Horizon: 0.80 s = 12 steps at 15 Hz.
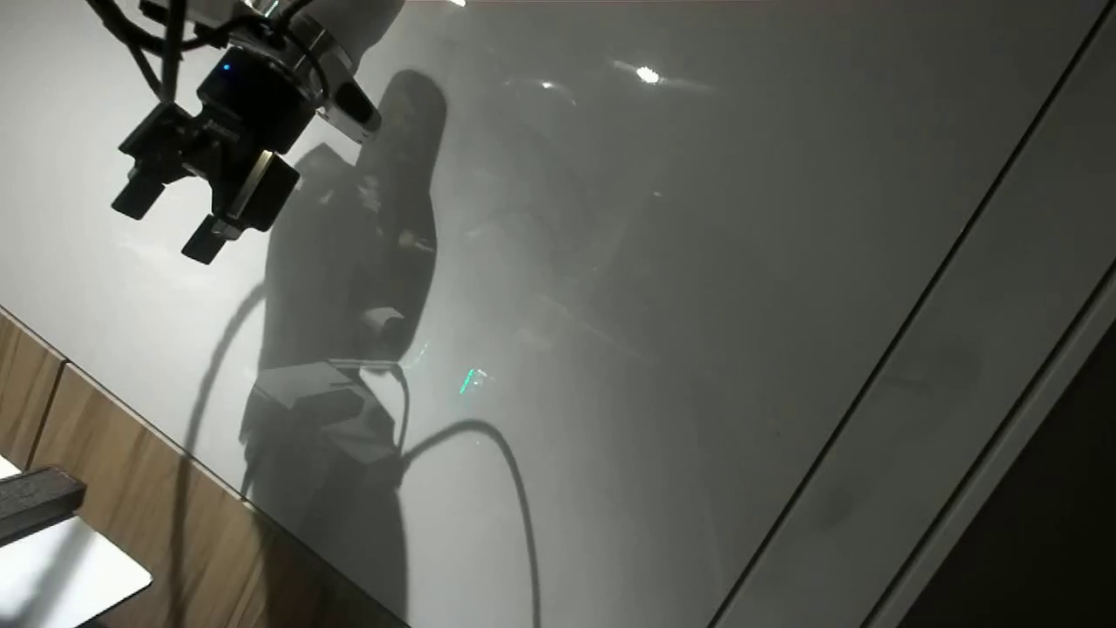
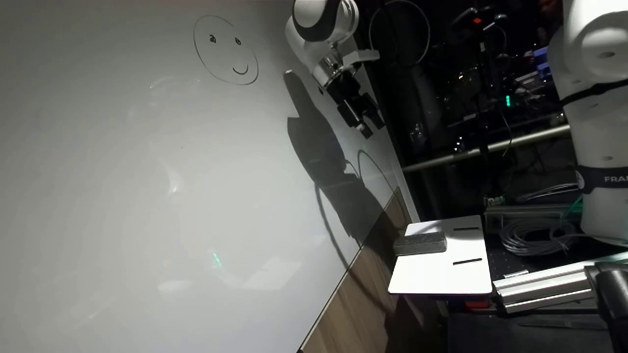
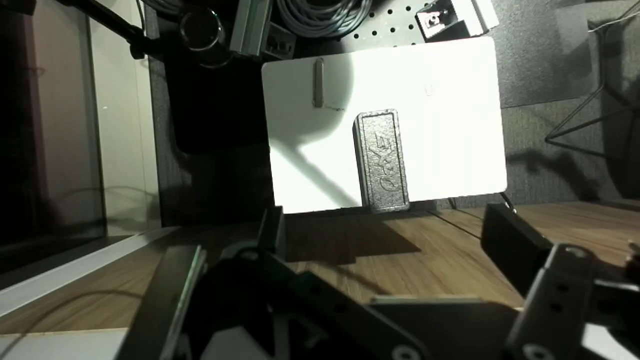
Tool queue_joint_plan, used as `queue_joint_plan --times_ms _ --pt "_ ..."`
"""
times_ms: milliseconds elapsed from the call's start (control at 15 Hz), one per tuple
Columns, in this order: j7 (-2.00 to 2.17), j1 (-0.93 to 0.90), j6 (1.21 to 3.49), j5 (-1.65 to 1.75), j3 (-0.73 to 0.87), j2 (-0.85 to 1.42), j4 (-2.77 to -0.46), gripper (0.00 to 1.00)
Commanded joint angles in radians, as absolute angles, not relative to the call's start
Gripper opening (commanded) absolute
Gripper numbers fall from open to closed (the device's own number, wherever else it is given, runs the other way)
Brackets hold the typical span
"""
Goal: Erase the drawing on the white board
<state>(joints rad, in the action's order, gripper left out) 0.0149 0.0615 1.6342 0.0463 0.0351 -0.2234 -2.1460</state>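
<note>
The white board (image 2: 147, 206) fills much of both exterior views (image 1: 628, 288). A smiley face drawing (image 2: 225, 56) in thin dark lines is on its upper part. It does not show in the other frames. A dark grey block eraser (image 2: 420, 243) lies on a small white platform (image 2: 436, 279); the eraser also shows in the wrist view (image 3: 382, 162) and at an edge of an exterior view (image 1: 39, 501). My gripper (image 2: 371, 126) is open and empty, in front of the board and above the eraser, apart from both. Its spread fingers show in the wrist view (image 3: 392, 235) and an exterior view (image 1: 170, 222).
A wood panel (image 2: 353, 299) runs below the board, beside the platform. Slots (image 2: 467, 262) cut the platform. Coiled grey cable (image 2: 537, 238), a metal profile (image 2: 544, 284) and a second white arm (image 2: 601, 98) are beyond it. The arm's shadow falls on the board.
</note>
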Motion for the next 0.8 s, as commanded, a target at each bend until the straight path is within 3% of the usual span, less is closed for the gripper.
queue_joint_plan --times_ms 0,733 --pt "-0.029 0.058 1.742 -0.016 0.06 -0.277 -2.227 1.0" --pt "-0.075 0.022 2.155 -0.05 0.039 -0.453 -2.643 1.0"
